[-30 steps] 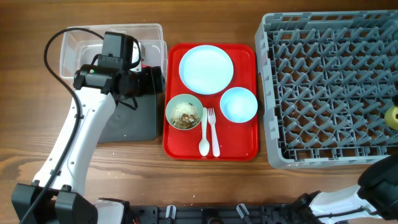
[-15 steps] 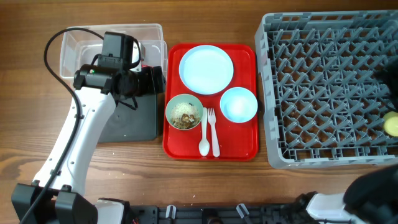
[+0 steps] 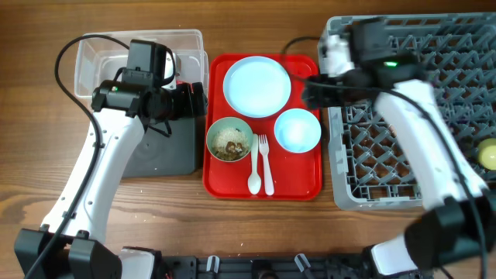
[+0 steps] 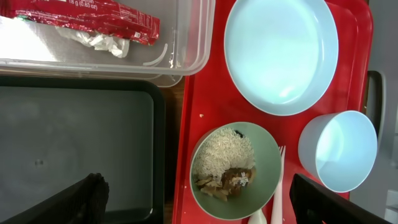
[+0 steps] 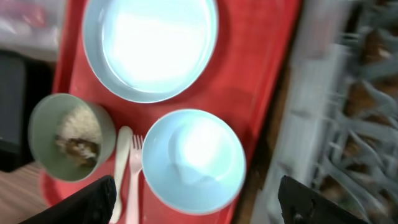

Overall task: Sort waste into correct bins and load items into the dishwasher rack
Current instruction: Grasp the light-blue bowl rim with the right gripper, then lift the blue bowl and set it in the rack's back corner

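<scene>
Your right fingers are spread wide, holding nothing, over the blue bowl on the red tray, likely to lift it into the rack alongside. Your left fingers, equally wide and empty, hang to the left of the green bowl, whose rice needs a bin; the wrapper lies in the clear tub.

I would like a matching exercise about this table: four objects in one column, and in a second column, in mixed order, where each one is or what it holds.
Objects
1. red-and-white wrapper
2. pale green bowl
3. yellow cup
4. pale blue plate

Place or state
A. in the dishwasher rack
B. empty, on the red tray
C. in the clear tub
D. holds food scraps

Pairs: 1-C, 2-D, 3-A, 4-B
</scene>
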